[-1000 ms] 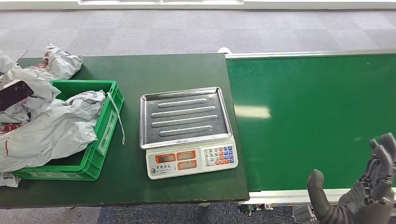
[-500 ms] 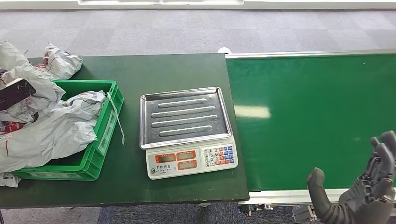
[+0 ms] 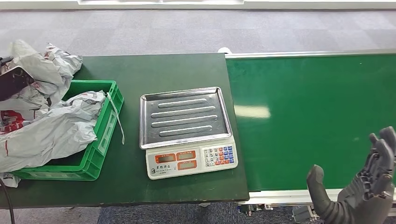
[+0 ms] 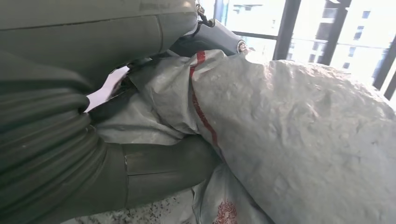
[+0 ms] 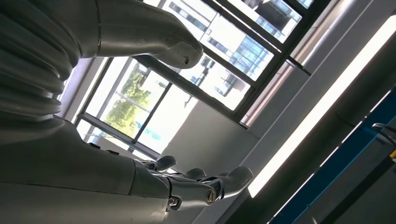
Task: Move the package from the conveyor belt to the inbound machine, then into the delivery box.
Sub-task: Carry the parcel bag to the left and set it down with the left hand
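Left wrist view: left hand (image 4: 70, 154) fingers (image 4: 168, 163) grasp the grey package (image 4: 289, 140), wrapped against it.

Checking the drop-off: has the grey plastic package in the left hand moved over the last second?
Yes. The grey plastic package has risen toward the table's far edge and to the right, further over the green crate's back edge.

The scale's tray (image 3: 185, 116) is shiny ribbed metal. The crate (image 3: 106, 135) is glossy green plastic. The package (image 4: 299, 140) is crinkled grey plastic film.
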`<state>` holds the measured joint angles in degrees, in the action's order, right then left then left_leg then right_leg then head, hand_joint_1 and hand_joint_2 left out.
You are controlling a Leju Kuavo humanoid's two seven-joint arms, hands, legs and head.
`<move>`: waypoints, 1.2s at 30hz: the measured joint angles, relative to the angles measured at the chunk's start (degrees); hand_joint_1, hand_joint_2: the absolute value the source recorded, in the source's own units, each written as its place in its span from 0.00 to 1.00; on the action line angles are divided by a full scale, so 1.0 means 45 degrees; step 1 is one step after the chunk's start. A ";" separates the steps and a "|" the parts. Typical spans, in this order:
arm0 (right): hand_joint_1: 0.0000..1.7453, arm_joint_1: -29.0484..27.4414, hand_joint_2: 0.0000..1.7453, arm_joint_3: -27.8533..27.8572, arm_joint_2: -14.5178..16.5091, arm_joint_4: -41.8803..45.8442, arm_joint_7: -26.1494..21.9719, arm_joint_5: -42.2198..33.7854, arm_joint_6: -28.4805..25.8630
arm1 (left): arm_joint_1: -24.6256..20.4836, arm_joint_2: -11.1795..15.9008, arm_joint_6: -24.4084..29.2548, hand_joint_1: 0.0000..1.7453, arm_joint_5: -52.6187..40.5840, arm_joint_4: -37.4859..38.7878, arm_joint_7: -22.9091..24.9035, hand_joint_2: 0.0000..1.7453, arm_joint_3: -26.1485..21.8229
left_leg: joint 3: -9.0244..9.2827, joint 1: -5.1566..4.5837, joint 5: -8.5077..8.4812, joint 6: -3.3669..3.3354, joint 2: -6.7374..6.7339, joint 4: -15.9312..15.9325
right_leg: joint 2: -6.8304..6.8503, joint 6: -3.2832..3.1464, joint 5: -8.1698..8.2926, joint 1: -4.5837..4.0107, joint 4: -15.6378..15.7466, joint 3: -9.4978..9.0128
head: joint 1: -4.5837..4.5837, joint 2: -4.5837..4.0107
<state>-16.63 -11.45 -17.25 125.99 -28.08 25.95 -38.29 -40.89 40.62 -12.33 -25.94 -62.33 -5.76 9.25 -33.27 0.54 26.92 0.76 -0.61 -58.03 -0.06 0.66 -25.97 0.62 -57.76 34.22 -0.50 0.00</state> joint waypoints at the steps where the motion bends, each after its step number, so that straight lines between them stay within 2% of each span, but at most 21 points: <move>1: 0.00 0.0004 1.00 0.0000 0.0000 -0.0004 -0.0013 -0.0022 0.0000 | -0.0072 -0.0008 -0.0171 1.00 0.0045 -0.0080 -0.0034 1.00 0.0001 | 0.0000 0.0000 0.0000 0.0000 0.0001 0.0000 | 0.0001 0.0000 0.0000 0.0000 0.0000 0.0000 | 0.0000 0.0000; 7: 0.00 0.0000 1.00 0.0000 0.0000 -0.0006 -0.0056 -0.0033 0.0001 | -0.0234 0.0012 -0.0601 1.00 0.0164 -0.0267 -0.0085 1.00 0.0040 | -0.0001 0.0001 0.0000 0.0000 0.0001 0.0000 | 0.0001 -0.0001 0.0000 -0.0001 0.0000 0.0000 | -0.0001 0.0000; 10: 0.00 -0.0208 1.00 0.0013 0.0000 -0.0006 -0.0305 -0.0141 0.0012 | -0.0765 0.0739 -0.2786 1.00 0.1650 -0.1398 -0.0153 1.00 0.0384 | -0.0003 0.0004 0.0005 0.0007 -0.0009 0.0001 | -0.0008 -0.0006 0.0002 -0.0006 0.0000 0.0005 | -0.0004 0.0000; 12: 0.00 -0.0359 1.00 0.0028 0.0004 -0.0006 -0.0436 -0.0220 0.0045 | -0.0652 0.1306 -0.3545 1.00 0.2632 -0.2149 -0.0047 1.00 0.0523 | -0.0003 0.0004 0.0009 0.0013 -0.0012 0.0003 | -0.0012 -0.0011 -0.0002 -0.0005 0.0000 0.0007 | -0.0002 0.0000; 13: 0.00 -0.0398 1.00 0.0032 0.0011 -0.0006 -0.0452 -0.0211 0.0071 | -0.0453 0.1490 -0.3659 0.91 0.2930 -0.2443 0.0036 1.00 0.0536 | -0.0003 0.0004 0.0010 0.0014 -0.0012 0.0003 | -0.0013 -0.0013 -0.0004 -0.0005 0.0000 0.0008 | -0.0002 0.0000; 15: 0.00 -0.0452 1.00 0.0043 0.0046 -0.0006 -0.0458 -0.0183 0.0155 | 0.0060 0.1831 -0.3859 0.61 0.3373 -0.3009 0.0216 1.00 0.0543 | -0.0003 0.0003 0.0011 0.0015 -0.0012 0.0004 | -0.0012 -0.0016 -0.0007 -0.0005 0.0000 0.0008 | -0.0002 0.0000; 16: 0.00 -0.0465 1.00 0.0047 0.0070 -0.0006 -0.0453 -0.0174 0.0203 | 0.0334 0.1976 -0.3931 0.36 0.3465 -0.3243 0.0311 1.00 0.0543 | -0.0003 0.0003 0.0011 0.0015 -0.0011 0.0004 | -0.0012 -0.0015 -0.0008 -0.0005 0.0000 0.0009 | -0.0004 0.0000; 17: 0.00 -0.0467 1.00 0.0052 0.0095 -0.0006 -0.0448 -0.0182 0.0256 | 0.0590 0.2091 -0.3984 0.20 0.3441 -0.3416 0.0405 0.75 0.0550 | -0.0003 0.0003 0.0011 0.0015 -0.0011 0.0004 | -0.0010 -0.0015 -0.0009 -0.0005 0.0000 0.0009 | -0.0004 0.0000; 19: 0.00 -0.0430 1.00 0.0057 0.0130 -0.0017 -0.0453 -0.0227 0.0342 | 0.0994 0.2226 -0.4017 0.00 0.3085 -0.3580 0.0546 0.25 0.0615 | -0.0003 0.0003 0.0011 0.0015 -0.0009 0.0004 | -0.0004 -0.0014 -0.0011 -0.0005 0.0000 0.0008 | -0.0005 0.0000; 20: 0.00 -0.0387 1.00 0.0058 0.0143 -0.0030 -0.0461 -0.0259 0.0367 | 0.1122 0.2256 -0.3992 0.00 0.2761 -0.3581 0.0570 0.00 0.0711 | -0.0003 0.0003 0.0010 0.0015 -0.0007 0.0004 | 0.0000 -0.0014 -0.0011 -0.0005 0.0000 0.0007 | -0.0004 0.0000; 25: 0.00 -0.0224 1.00 0.0058 0.0206 -0.0093 -0.0390 -0.0161 0.0392 | 0.1385 0.2052 -0.3283 0.00 0.1451 -0.2920 0.0403 0.00 0.1495 | 0.0003 0.0001 0.0007 0.0014 -0.0004 0.0003 | 0.0006 -0.0015 -0.0004 -0.0001 0.0000 -0.0002 | -0.0004 0.0000; 30: 0.00 -0.0225 1.00 0.0058 0.0250 -0.0093 -0.0335 -0.0053 0.0398 | 0.1545 0.1671 -0.2943 0.00 0.1388 -0.2321 0.0360 0.00 0.1880 | 0.0001 0.0002 0.0007 0.0016 -0.0004 0.0002 | -0.0001 -0.0017 0.0000 -0.0002 0.0000 0.0000 | -0.0002 0.0000; 36: 0.00 -0.0235 1.00 0.0066 0.0288 -0.0093 -0.0322 -0.0002 0.0379 | 0.1550 0.1479 -0.2904 0.00 0.1531 -0.2026 0.0374 0.00 0.2106 | -0.0003 0.0001 0.0010 0.0017 -0.0003 0.0002 | 0.0000 -0.0018 -0.0004 -0.0003 0.0000 0.0010 | -0.0002 0.0000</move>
<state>-17.68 -11.16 -15.95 125.57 -29.53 25.94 -36.59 -33.91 47.28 -25.40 -19.05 -71.45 -4.08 18.73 -33.29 0.54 26.97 0.83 -0.62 -58.02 -0.06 0.57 -25.98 0.61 -57.76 34.26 -0.51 0.00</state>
